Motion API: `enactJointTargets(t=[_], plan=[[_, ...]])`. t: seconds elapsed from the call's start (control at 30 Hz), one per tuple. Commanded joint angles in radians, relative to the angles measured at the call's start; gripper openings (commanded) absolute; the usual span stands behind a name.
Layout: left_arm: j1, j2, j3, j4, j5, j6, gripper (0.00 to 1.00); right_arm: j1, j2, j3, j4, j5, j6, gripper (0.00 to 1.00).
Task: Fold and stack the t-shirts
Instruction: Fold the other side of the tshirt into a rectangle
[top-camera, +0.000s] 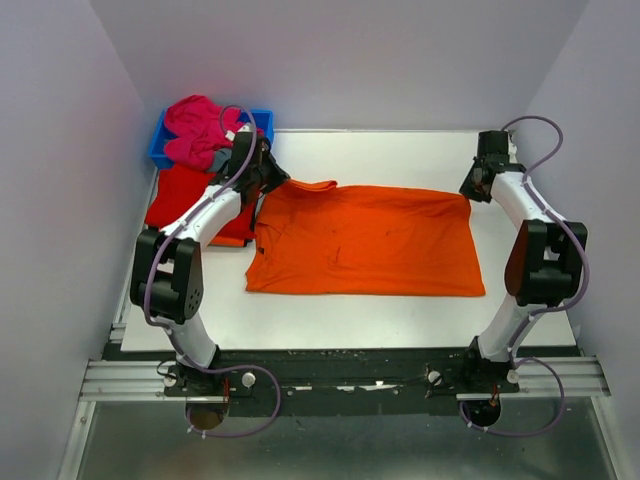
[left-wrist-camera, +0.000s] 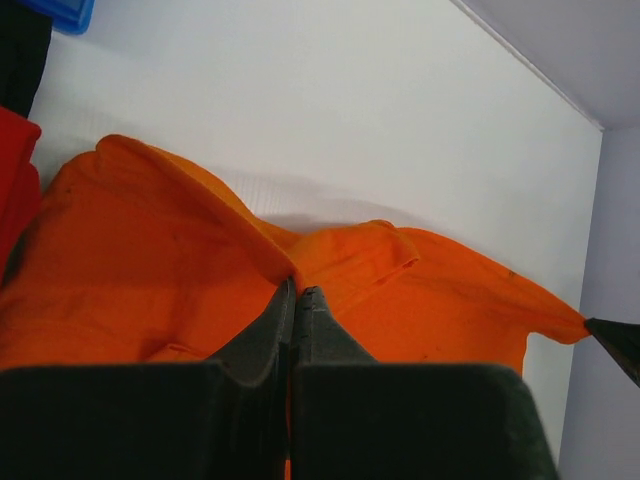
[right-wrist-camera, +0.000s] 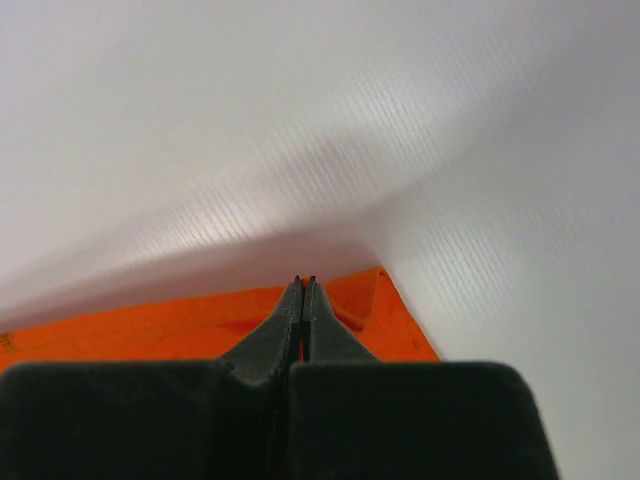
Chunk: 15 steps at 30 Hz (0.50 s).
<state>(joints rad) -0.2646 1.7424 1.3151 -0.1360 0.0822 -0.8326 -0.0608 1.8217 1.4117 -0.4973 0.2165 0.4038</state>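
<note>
An orange t-shirt (top-camera: 365, 240) lies spread across the middle of the white table, folded lengthwise into a broad band. My left gripper (top-camera: 268, 180) is shut on its far left edge; in the left wrist view the cloth (left-wrist-camera: 150, 250) rises in a ridge into the closed tips (left-wrist-camera: 297, 290). At the far right corner, my right gripper (top-camera: 472, 190) is shut on the cloth (right-wrist-camera: 150, 330), its tips (right-wrist-camera: 304, 281) pinching the corner. A red t-shirt (top-camera: 180, 195) lies flat at the table's left edge. A magenta-pink t-shirt (top-camera: 195, 130) is heaped in the blue bin.
The blue bin (top-camera: 262, 118) stands at the far left corner, with a bit of grey cloth (top-camera: 220, 158) at its front. White walls close in the table at the back and on both sides. The arm bases sit on a black rail (top-camera: 340, 375) at the near edge.
</note>
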Motion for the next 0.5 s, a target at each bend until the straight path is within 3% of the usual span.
enactJointTargets(t=[0.0,0.47], plan=[[-0.021,-0.079,-0.027,-0.025,-0.039,0.021,0.00,-0.014,-0.025,-0.033,0.008,0.001,0.027,0.01],[-0.027,-0.251,-0.169,-0.079,-0.073,0.039,0.00,-0.024,-0.119,-0.166,0.029,0.044,0.050,0.01]])
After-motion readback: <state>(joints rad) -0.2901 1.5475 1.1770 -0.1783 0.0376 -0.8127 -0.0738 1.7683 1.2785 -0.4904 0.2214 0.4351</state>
